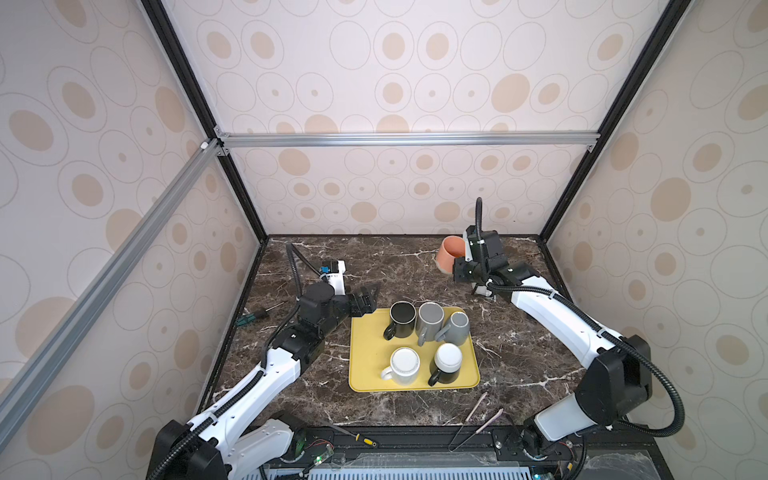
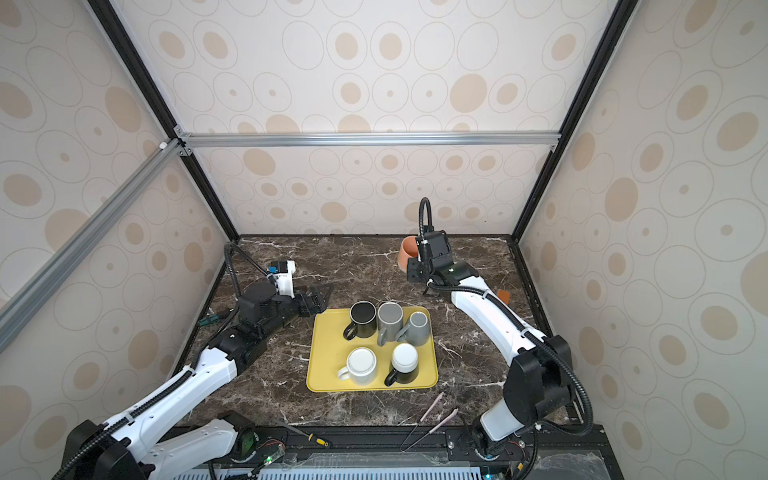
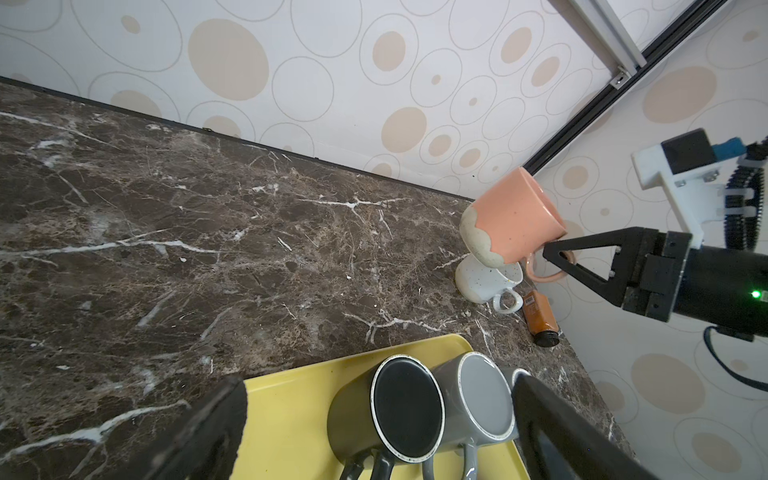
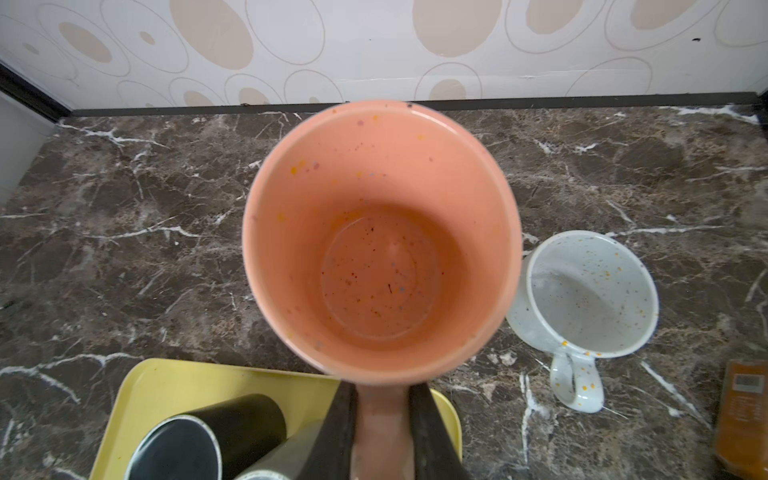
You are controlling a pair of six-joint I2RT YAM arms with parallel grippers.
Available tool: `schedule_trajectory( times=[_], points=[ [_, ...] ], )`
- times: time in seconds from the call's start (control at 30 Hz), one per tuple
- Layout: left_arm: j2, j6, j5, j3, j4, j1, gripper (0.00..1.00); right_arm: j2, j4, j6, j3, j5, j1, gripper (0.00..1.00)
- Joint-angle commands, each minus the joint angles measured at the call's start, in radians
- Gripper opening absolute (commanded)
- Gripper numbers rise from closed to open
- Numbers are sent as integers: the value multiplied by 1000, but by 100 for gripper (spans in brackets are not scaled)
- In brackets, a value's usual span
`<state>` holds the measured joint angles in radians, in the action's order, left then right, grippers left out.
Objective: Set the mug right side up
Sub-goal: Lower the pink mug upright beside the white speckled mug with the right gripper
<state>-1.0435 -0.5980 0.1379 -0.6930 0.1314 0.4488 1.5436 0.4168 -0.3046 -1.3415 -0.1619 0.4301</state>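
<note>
While the pink mug (image 3: pixel 515 216) is held tilted above the far right of the surface (image 1: pixel 415 266), its handle is clamped by the right tool (image 4: pixel 382 388); the left tool (image 1: pixel 369 298) is spread open by the tray (image 1: pixel 370 365). The turn is judged part done: levelling, then setting down base-first, is called for next.

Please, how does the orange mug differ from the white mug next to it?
Colour: the orange mug is salmon with a beige base; the white mug is white all over.
Support: the orange mug is held by its handle in the right gripper, off the table; the white mug stands free on it.
Pose: the orange mug tilts; the white mug is upright.
Both are empty, speckled, with one handle.
</note>
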Motion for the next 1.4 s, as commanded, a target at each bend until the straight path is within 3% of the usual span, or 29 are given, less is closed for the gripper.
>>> schedule_trajectory(
  times=[0.0,0.67,1.37],
  points=[
    [-7,-5,15,6,37,-9,100,25,-123,41,-2,-70,-7,0],
    [17,-8,6,30,20,-9,100,180,-206,44,70,-99,-44,0],
    [21,-15,32,65,40,-9,100,228,-275,53,132,-134,-57,0]
  ],
)
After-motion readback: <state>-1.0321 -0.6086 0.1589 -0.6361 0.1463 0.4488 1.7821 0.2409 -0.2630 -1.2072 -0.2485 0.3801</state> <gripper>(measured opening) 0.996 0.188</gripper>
